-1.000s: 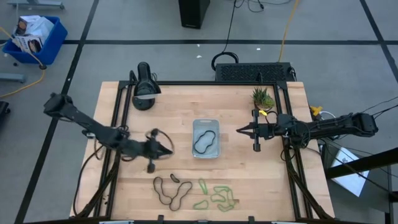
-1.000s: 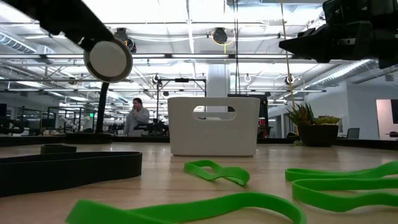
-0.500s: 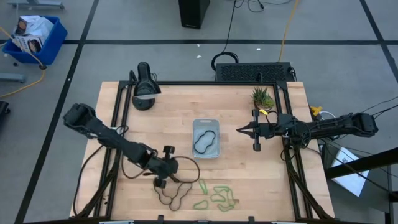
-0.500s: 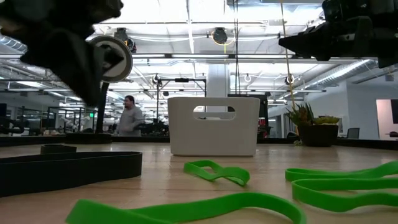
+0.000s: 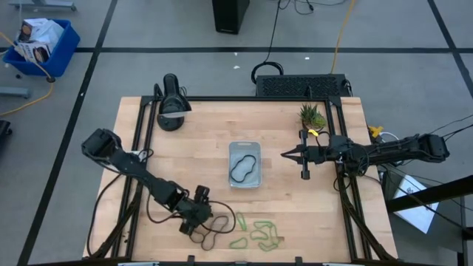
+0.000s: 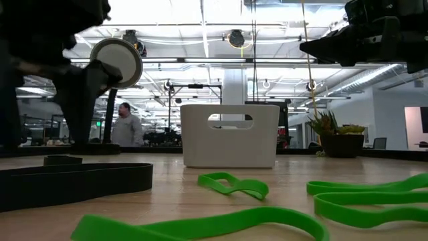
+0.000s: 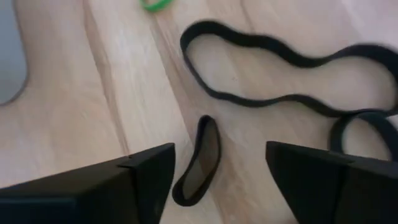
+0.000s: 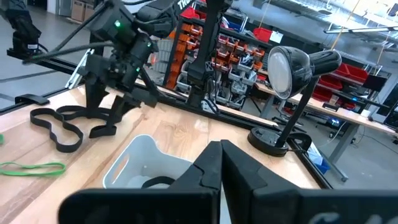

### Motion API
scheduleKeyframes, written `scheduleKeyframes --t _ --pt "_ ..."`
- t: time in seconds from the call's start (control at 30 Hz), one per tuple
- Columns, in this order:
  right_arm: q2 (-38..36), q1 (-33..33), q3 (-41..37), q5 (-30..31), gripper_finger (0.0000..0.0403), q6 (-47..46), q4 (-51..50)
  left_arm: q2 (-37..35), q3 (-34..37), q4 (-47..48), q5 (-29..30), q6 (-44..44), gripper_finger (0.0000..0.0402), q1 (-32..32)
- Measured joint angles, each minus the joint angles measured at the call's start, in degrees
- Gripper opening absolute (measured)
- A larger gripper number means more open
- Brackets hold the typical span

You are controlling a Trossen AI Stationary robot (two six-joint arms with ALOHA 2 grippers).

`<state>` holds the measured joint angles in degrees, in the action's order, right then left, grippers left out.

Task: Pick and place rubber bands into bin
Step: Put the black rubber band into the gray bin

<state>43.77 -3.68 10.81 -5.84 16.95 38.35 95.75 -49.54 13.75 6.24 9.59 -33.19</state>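
Left fingers: the left gripper is down at the bench's near edge, spread wide, one finger on each side of a small dark band; the band lies flat on the wood between them, and no grip on it shows.
Right fingers: the right gripper hangs above the bench to the right of the bin, pressed together to a point, holding nothing.
Small dark band: a short narrow loop, lying apart from the larger loop beside it.
Large dark band: a long wavy black loop on the wood just beyond the left fingers; in the high view it shows as a dark tangle right by the gripper.
Green bands: several light green loops lie along the near edge, to the right of the dark ones; in the low view they lie flat in front.
Bin: the translucent tray sits at the middle of the bench, well apart from the loose bands; one dark band lies inside it.
Bench: pale wood with a black frame.
Lamp: a black desk lamp stands at the far left corner.
Plant: a small potted plant stands at the far right.
Room: a person stands in the background.
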Motion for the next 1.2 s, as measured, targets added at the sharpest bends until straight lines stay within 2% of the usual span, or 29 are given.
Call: scheduleKeyframes --t 0.2,0.37,0.5,0.7,0.73,0.83,0.97,1.2 --pt "0.01 0.0 0.0 0.01 0.0 -0.01 -0.11 4.08 -0.13 -0.53 0.2 -0.35 0.0278 0.15" --pt "0.0 0.0 0.0 0.01 0.0 0.05 -0.09 4.75 -0.17 -0.59 -0.63 0.84 0.0251 0.25" --pt "0.0 0.0 0.0 0.01 0.0 0.09 -0.09 3.48 0.02 -0.36 -1.29 0.69 0.0183 0.51" --pt "0.0 0.0 0.0 0.01 0.0 0.09 -0.06 2.69 0.15 0.5 -1.1 0.63 0.0027 0.88" --pt "0.0 0.0 0.0 0.02 0.0 0.09 -0.06 2.69 0.15 0.6 -1.64 0.61 0.0016 0.92" --pt "0.01 0.0 0.0 0.01 0.0 0.14 -0.06 1.84 0.15 1.82 -2.58 -1.69 0.0019 1.07" --pt "0.0 0.0 0.0 0.04 0.0 0.18 -0.06 -3.83 0.15 5.3 0.79 -4.37 0.0009 0.66" --pt "0.0 0.02 0.0 0.01 0.0 0.2 -0.05 -22.65 0.15 15.05 14.98 -5.31 0.0008 -0.73"
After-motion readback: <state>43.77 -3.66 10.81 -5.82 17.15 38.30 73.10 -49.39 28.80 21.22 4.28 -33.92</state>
